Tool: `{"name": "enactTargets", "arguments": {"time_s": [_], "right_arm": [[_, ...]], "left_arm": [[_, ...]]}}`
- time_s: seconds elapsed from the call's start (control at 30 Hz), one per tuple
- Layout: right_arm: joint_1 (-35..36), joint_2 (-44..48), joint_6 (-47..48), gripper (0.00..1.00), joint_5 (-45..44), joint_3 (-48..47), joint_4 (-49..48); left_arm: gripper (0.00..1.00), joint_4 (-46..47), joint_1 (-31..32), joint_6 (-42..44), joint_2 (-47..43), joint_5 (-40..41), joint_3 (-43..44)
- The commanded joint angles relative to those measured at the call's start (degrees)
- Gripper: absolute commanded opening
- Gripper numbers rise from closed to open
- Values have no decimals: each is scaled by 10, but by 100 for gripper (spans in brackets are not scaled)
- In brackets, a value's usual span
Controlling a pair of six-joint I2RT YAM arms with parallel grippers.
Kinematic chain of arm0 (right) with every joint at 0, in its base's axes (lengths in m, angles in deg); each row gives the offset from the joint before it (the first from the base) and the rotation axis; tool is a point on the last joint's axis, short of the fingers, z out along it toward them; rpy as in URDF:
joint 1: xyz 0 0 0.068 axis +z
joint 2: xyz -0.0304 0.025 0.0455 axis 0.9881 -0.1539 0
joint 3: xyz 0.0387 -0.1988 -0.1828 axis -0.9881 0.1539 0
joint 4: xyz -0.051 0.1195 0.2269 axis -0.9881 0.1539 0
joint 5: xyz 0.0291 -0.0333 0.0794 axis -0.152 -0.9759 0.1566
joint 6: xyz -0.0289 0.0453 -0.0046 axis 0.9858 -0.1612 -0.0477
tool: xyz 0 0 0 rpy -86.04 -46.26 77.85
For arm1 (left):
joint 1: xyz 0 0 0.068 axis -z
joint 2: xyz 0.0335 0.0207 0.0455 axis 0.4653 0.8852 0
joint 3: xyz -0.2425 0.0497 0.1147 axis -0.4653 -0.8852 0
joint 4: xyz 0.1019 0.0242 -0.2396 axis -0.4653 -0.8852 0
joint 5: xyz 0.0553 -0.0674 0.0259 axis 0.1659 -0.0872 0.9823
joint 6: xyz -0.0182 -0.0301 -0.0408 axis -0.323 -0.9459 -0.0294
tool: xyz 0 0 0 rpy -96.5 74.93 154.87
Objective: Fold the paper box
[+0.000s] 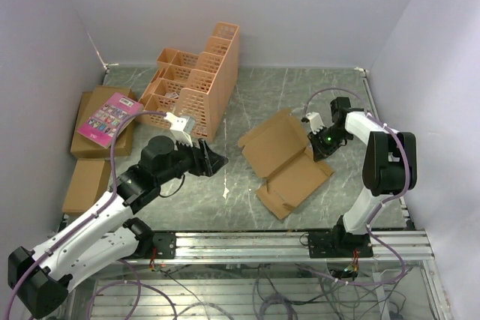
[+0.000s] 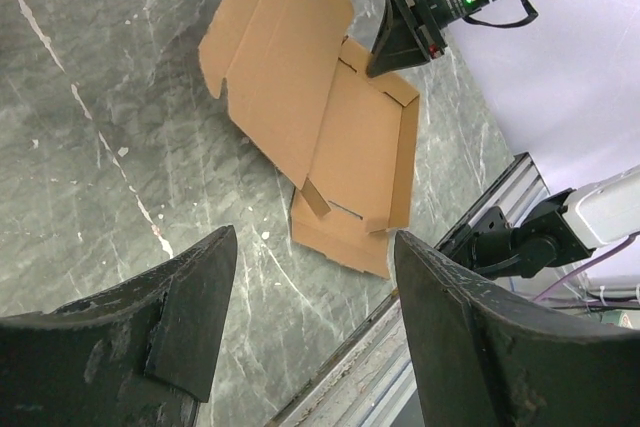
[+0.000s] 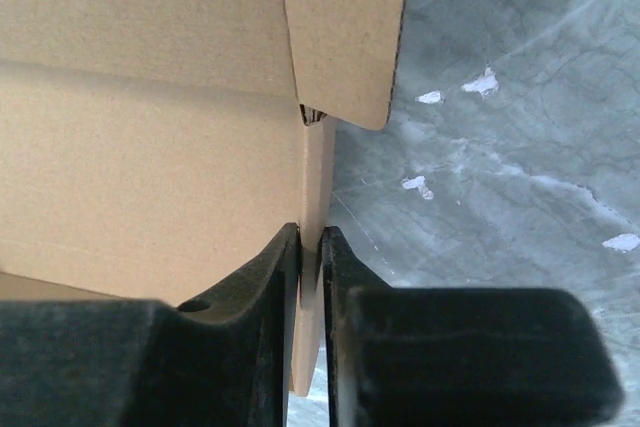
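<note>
On the grey bench (image 1: 300, 95) we see the paper box (image 1: 285, 162) lying open. Only the right wrist view shows the right claw (image 3: 312, 247) pinching its edge; the left claw (image 2: 312, 247) is spread.

Matt brown corrugated cardboard for the box (image 1: 289, 161), faintly grainy; shows fluting at a cut edge. Smooth grey-green marbled stone look on the table (image 1: 255, 95), slight sheen. Matt orange plastic lattice for the crate (image 1: 196, 84). Black plastic, scuffed and dusty, on the left gripper (image 2: 312, 237). Bare silvery metal on the rail (image 1: 247, 243).
</note>
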Motion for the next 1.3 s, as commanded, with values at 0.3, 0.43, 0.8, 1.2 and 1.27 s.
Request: {"name": "enactTargets", "arguments": {"time_s": [0.3, 0.43, 0.8, 1.2, 1.27], "right_arm": [[5, 73, -13, 19, -56, 71, -72], [6, 88, -7, 25, -62, 92, -76], [5, 92, -13, 0, -58, 115, -101], [4, 107, -14, 0, -15, 112, -87], [4, 107, -16, 0, -7, 109, -84]], "left_arm": [[72, 66, 0, -25, 7, 5, -40], [72, 91, 16, -38, 19, 13, -53], [77, 198, 140, -96, 60, 140, -107], [90, 446, 144, -134, 127, 182, -203], [90, 500, 143, -131, 170, 165, -208]]}}
